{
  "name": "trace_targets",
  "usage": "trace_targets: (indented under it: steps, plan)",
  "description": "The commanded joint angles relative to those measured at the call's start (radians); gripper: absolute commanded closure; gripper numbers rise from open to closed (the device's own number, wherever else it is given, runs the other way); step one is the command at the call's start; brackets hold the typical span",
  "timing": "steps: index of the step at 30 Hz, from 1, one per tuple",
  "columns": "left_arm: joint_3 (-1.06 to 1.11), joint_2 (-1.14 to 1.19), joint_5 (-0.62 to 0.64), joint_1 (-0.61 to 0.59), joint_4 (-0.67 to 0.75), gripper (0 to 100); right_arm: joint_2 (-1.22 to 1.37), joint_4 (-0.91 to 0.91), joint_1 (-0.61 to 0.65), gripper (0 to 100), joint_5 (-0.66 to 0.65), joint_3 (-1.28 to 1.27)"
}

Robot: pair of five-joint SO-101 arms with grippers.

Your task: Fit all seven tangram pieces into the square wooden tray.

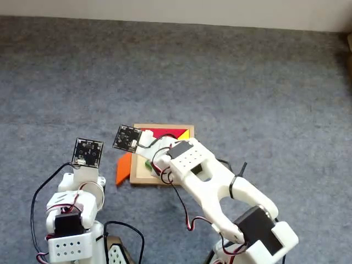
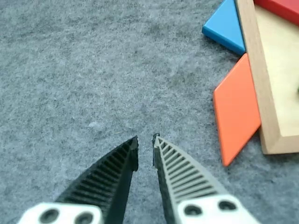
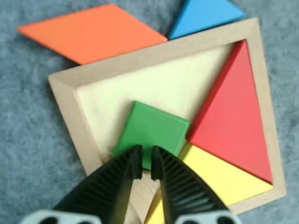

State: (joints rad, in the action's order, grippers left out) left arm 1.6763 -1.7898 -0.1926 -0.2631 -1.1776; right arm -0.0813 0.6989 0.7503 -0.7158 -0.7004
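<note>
The work looks partly done, with the seating of the green square [image 3: 152, 130] the step in hand; it lies inside the wooden tray [image 3: 65, 102], one corner at the seam where the red triangle [image 3: 233, 121] meets the yellow triangle [image 3: 219, 179], both of which are already in the tray; the right gripper [image 3: 145, 154] hangs over the square's near edge with its jaws drawn almost together, a thin slit between them, gripping nothing; the left gripper [image 2: 145, 140] sits over the grey felt [image 2: 70, 70], well apart from the tray, jaws likewise nearly closed and empty; the orange parallelogram [image 3: 93, 30] and the blue triangle [image 3: 205, 11] lie outside, just beside the tray's rim; the next move likely calls for checking that the square sits flush against the yellow edge, then parting the jaws to take one of the two outside pieces, the orange being the one nearer the left arm; the fingertips cover the square's near corner, so whether it lies flat and snug I cannot tell; only five of seven pieces can be counted, and from above the right arm covers much of the tray, so the rest may lie beneath it.
</note>
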Motion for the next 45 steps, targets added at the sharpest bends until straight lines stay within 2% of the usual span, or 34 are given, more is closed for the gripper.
trace_targets:
  steps: [1,9,18,23,28,31,40,45]
  plan:
    - [0.019,-0.036,0.0,-0.01,0.009,93,-0.038,-0.001,-0.022,95.4,0.005,-0.028]
    - [0.019,-0.036,0.0,-0.01,0.009,93,-0.056,0.191,-0.084,95.4,0.005,0.013]
    - [0.019,-0.036,0.0,-0.01,0.009,93,-0.354,0.375,-0.133,95.4,0.015,0.048]
    - [0.019,-0.036,0.0,-0.01,0.012,93,-0.466,0.401,-0.188,93.0,0.17,-0.025]
    - [0.019,-0.036,0.0,-0.01,0.014,93,-0.456,0.403,-0.236,77.9,0.311,-0.108]
    - [0.019,-0.036,0.0,-0.01,0.014,93,-0.424,0.403,-0.236,72.5,0.367,-0.14]
    - [0.019,-0.036,0.0,-0.01,0.014,93,-0.275,0.403,-0.232,72.3,0.592,-0.142]
    - [0.019,-0.036,0.0,-0.01,0.014,93,-0.194,0.403,-0.231,72.4,0.66,-0.148]
